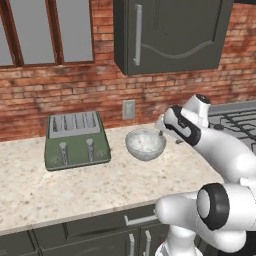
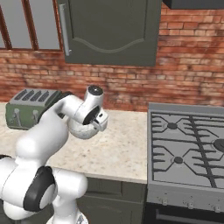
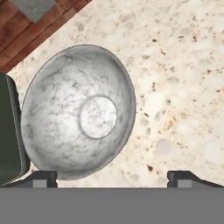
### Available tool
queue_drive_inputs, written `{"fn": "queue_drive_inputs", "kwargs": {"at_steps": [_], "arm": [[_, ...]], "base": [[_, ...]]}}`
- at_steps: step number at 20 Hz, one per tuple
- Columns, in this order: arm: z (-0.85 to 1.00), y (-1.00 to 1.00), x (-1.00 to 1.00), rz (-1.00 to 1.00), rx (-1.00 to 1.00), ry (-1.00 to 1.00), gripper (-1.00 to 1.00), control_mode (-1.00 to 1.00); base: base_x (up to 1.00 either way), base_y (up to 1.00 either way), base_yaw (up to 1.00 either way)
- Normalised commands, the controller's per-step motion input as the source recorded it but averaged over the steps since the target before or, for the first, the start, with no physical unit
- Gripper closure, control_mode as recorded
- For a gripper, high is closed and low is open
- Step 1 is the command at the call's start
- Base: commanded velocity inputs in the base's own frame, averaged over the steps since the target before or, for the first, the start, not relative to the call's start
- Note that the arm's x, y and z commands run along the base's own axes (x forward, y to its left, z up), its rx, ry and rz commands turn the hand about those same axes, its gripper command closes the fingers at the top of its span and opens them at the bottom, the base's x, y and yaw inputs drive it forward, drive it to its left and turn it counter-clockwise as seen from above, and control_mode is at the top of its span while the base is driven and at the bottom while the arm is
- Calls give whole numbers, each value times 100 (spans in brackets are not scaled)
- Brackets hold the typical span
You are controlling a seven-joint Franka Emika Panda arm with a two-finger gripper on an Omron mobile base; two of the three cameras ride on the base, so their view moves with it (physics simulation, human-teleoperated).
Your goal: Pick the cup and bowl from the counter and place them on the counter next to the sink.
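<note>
The bowl sat upright on the beige bench, just right of the green toaster. The gripper hovered above it with its jaws spread wide and empty, one fingertip over the bowl's near rim, the other over bare bench.

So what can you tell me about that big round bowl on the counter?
The bowl is round and deep, silvery-grey outside with a pale, mottled inside and a flat round patch at the bottom. It looks empty. It stands upright on the beige speckled counter, a little to the right of the green toaster and apart from it. The gripper hangs open above it, and nothing seems to touch the bowl except the counter.
</note>
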Motion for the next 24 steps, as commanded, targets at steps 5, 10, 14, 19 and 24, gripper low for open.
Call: {"fn": "queue_drive_inputs", "kwargs": {"at_steps": [5, 10, 14, 19, 24], "arm": [[-9, -1, 4, -6, 0, 9, -100, -100], [-14, -15, 0, -9, 0, 5, -100, -100], [-19, -9, 1, -8, 0, 1, -100, -100], [-22, 0, 12, -7, 0, 0, -100, -100], [-17, 0, 25, -8, 0, 0, -100, -100]], "base": [[0, 0, 0], [0, 0, 0], [0, 0, 0], [0, 0, 0], [0, 0, 0]]}}
